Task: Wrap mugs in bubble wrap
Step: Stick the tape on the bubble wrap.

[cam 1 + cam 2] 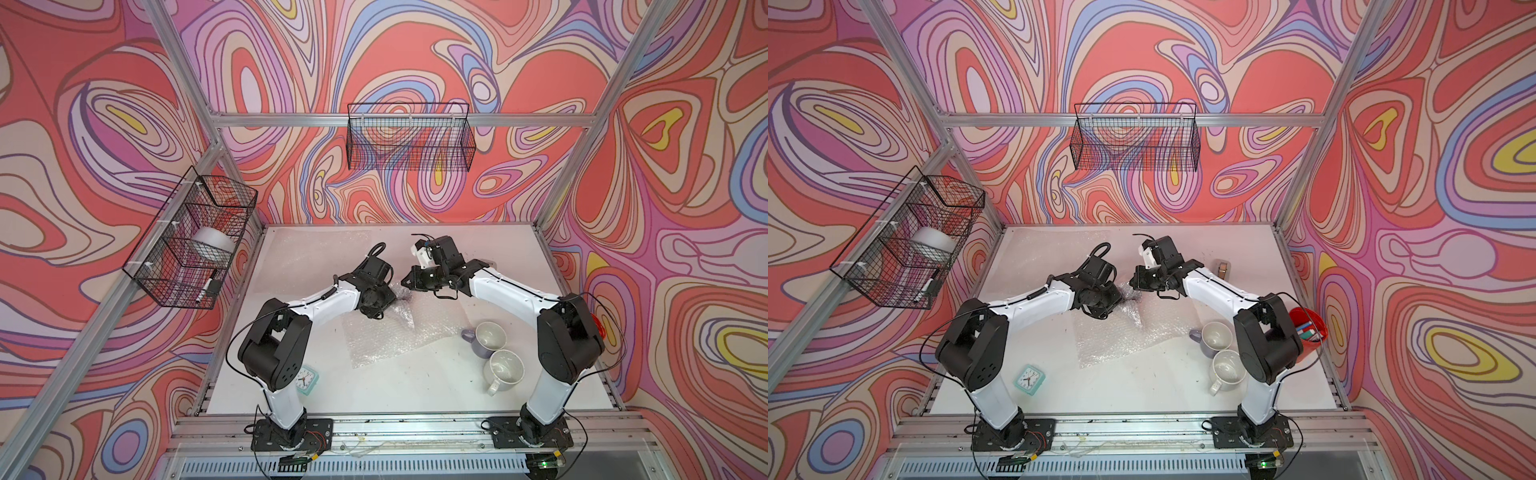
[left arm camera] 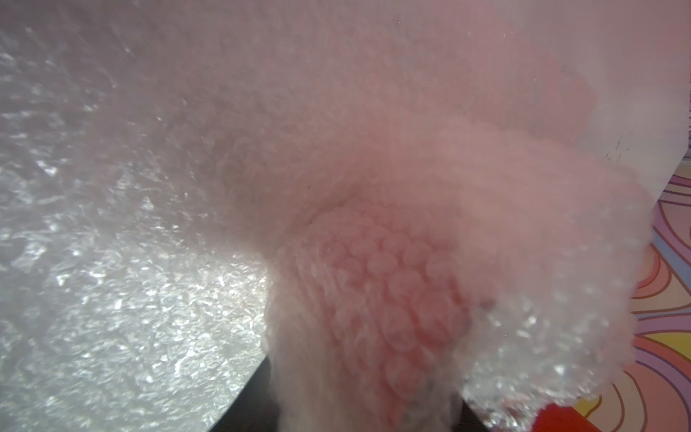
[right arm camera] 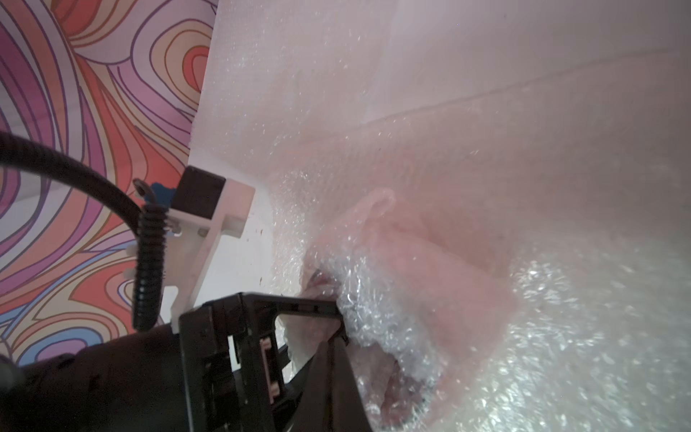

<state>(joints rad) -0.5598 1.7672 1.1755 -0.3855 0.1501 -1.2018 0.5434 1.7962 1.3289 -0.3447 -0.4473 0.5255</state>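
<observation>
A bubble wrap sheet [image 1: 386, 336] lies mid-table, its far end bunched up between my two grippers. My left gripper [image 1: 395, 296] holds that bundle; in the left wrist view its black jaws flank a reddish rounded shape, the red mug [image 2: 381, 299], which shows only through the wrap. My right gripper [image 1: 409, 282] is shut on a fold of the wrap [image 3: 377, 299] right beside the left one. The lavender mug [image 1: 486, 338] and the white mug [image 1: 505, 370] stand upright and bare at the right. A second bubble wrap sheet [image 1: 307, 257] lies flat at the back left.
A teal clock [image 1: 307, 377] sits near the left arm's base. A red cup with markers [image 1: 1308, 330] and a tape dispenser [image 1: 1224, 268] stand along the right edge. Wire baskets hang on the back wall [image 1: 409, 137] and the left wall [image 1: 191, 237], the latter holding a white roll [image 1: 214, 243].
</observation>
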